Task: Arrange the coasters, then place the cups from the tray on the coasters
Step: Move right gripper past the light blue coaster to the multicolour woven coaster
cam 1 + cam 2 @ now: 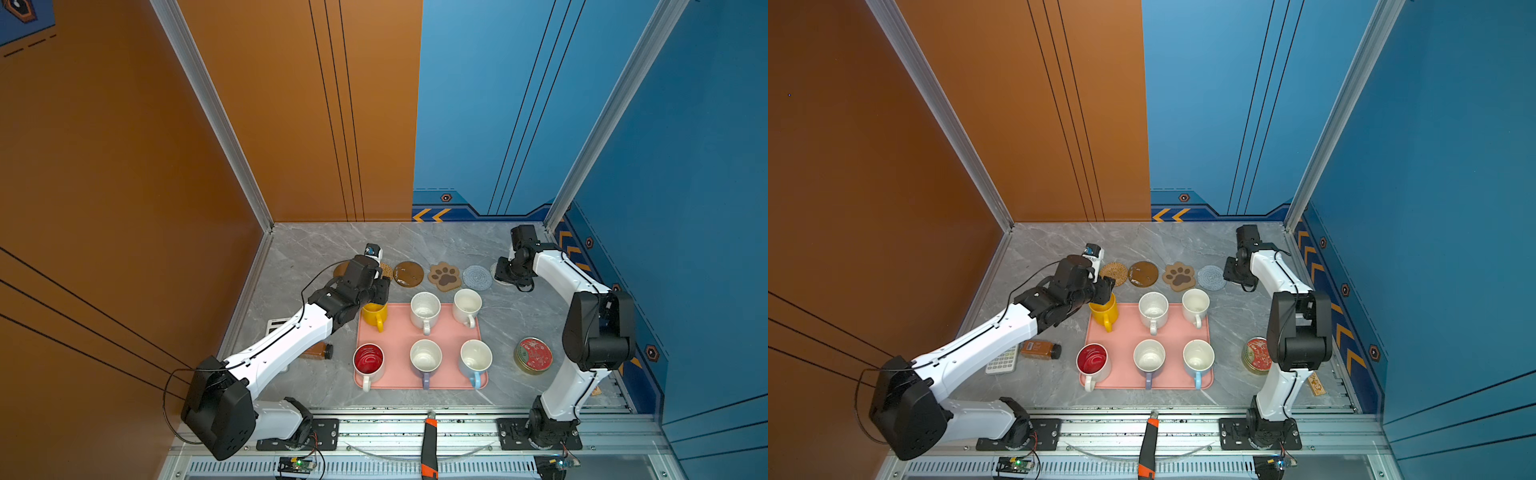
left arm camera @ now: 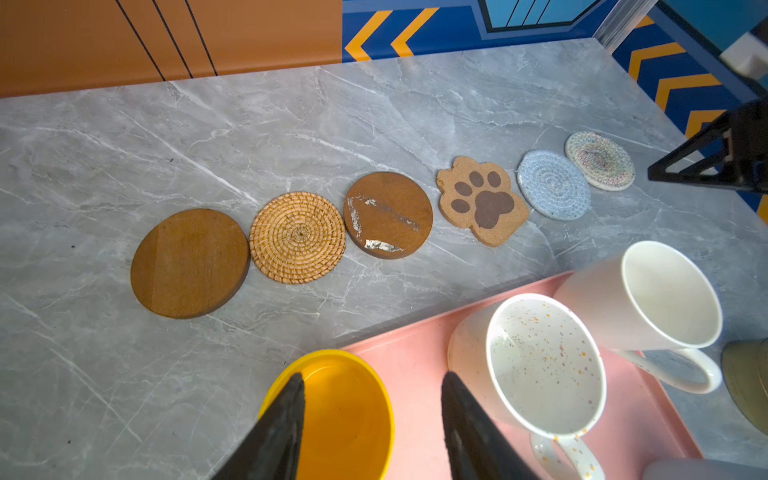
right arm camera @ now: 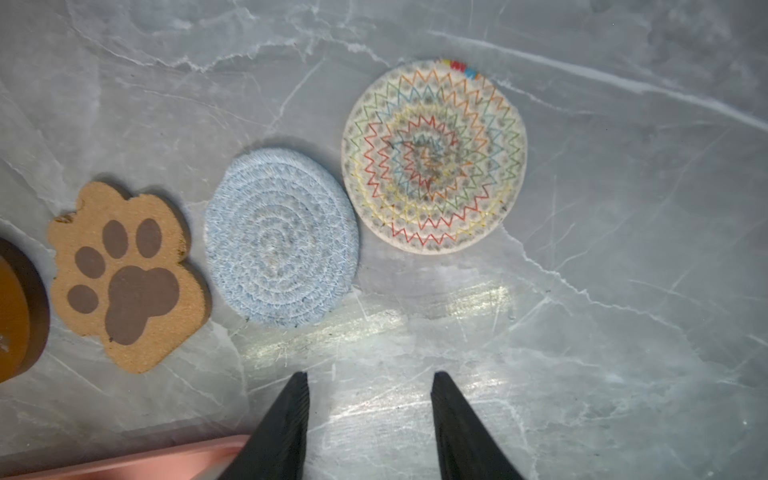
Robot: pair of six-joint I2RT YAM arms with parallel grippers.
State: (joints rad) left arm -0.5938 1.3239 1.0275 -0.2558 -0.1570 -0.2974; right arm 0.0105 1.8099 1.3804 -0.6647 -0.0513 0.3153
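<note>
Your left gripper (image 2: 372, 374) hangs over the yellow mug (image 2: 349, 415) at the far left corner of the pink tray (image 2: 411, 357), fingers parted above the mug and clamping nothing. The speckled white mug (image 1: 425, 309), cream-white mug (image 1: 467, 305), red-lined mug (image 1: 368, 359), lilac mug (image 1: 425, 355) and light blue mug (image 1: 476, 355) share the tray. Your right gripper (image 3: 370, 374) hovers over bare surface (image 3: 623, 291), fingers spread and empty, near the grey-blue coaster (image 3: 281, 237) and cream woven coaster (image 3: 434, 156), which end a row of six beyond the tray.
</note>
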